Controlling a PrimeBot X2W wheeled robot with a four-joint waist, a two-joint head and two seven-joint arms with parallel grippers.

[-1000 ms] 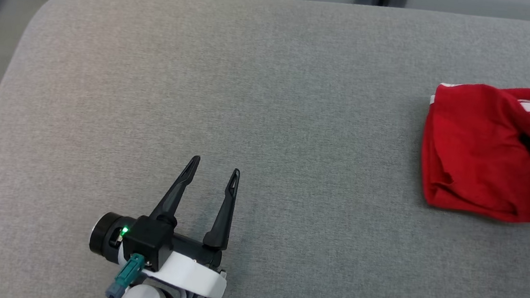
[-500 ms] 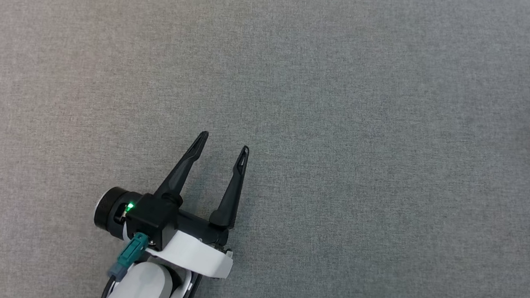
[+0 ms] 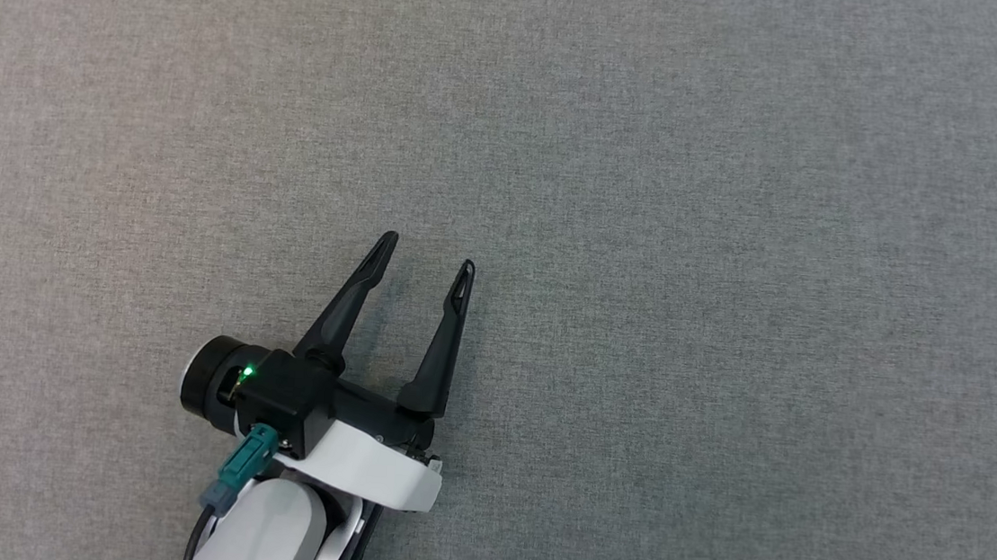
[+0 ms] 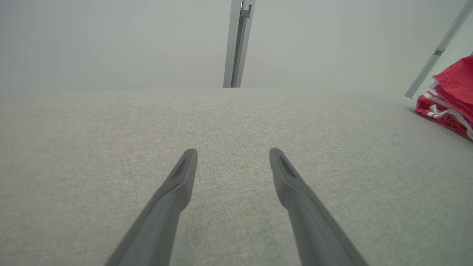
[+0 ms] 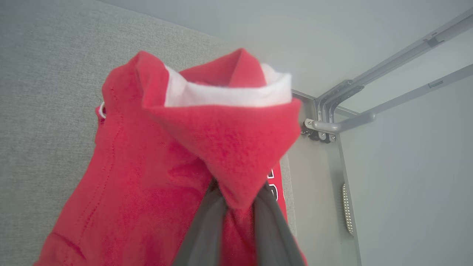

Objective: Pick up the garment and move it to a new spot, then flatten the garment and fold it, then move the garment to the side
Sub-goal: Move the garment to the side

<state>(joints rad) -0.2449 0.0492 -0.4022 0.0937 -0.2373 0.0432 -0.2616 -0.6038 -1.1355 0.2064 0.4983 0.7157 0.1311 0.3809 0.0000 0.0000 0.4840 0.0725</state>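
Firstly, head view, surface: I see a grey woven surface (image 3: 736, 247) running across the whole frame.
Head view, left tool: the left gripper (image 3: 428, 250) sits at lower centre-left over the grey surface. Its two dark fingers (image 3: 349, 301) are spread wide with nothing between them. A green light (image 3: 248, 373) glows on the wrist housing.
Left wrist view, left tool: both fingers stand far apart, with bare weave in the gap.
Left wrist view, garment: the red garment (image 4: 452, 92), with white trim, lies bunched at the right edge. It is on the grey surface near its far border, well apart from the left gripper.
Left wrist view, background: an upright metal post (image 4: 236, 44) stands beyond the far border.
Right wrist view, right tool: the right gripper (image 5: 238, 192) is drawn narrow, pinching a fold of the garment. Its tips are buried in the cloth.
Right wrist view, garment: red cloth bunches around and above the fingers, with a white band (image 5: 225, 94) at the top. The white lettering (image 5: 272, 186) is unreadable.
Right wrist view, lift: I cannot tell whether the cloth is clear of the grey surface.
Right wrist view, surroundings: metal frame rails (image 5: 351, 122) stand to the right.
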